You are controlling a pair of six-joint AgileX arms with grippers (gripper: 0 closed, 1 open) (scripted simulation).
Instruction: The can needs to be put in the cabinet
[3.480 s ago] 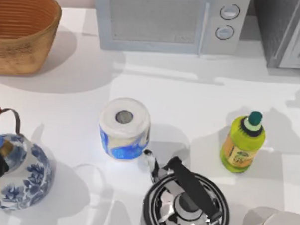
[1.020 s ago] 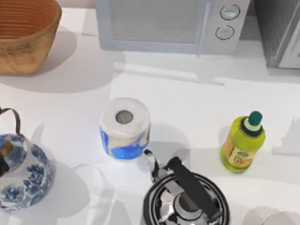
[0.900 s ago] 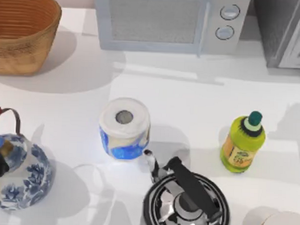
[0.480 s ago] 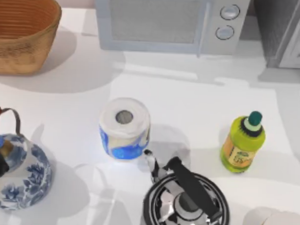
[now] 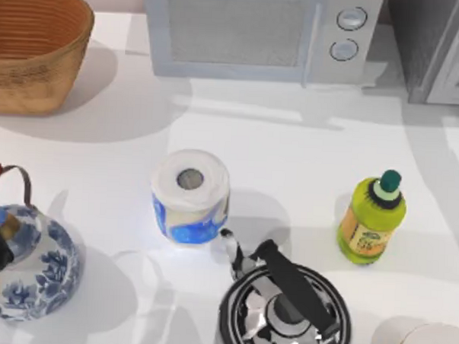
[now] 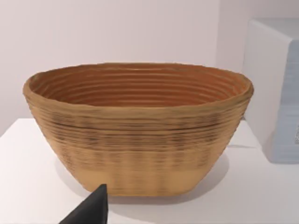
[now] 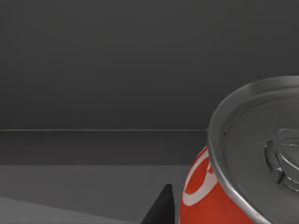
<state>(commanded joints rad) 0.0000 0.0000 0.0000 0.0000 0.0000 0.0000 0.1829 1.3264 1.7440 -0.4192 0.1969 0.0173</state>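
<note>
One red can point(image 7: 219, 196) with a silver lid sits low right in the right wrist view, before dark grey cabinet point(image 7: 117, 70) walls. Whether the right gripper holds it cannot be told. Left arm idles facing the wicker basket point(image 6: 140, 135).

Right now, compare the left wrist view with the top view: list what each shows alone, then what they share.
Left wrist view alone: the full width of the basket.
Top view alone: the white paper roll, green bottle, steel kettle and blue-patterned teapot.
Shared: a dark fingertip of the left gripper, the woven brown basket, at the table's far left corner, and the pale microwave beside it.
</note>
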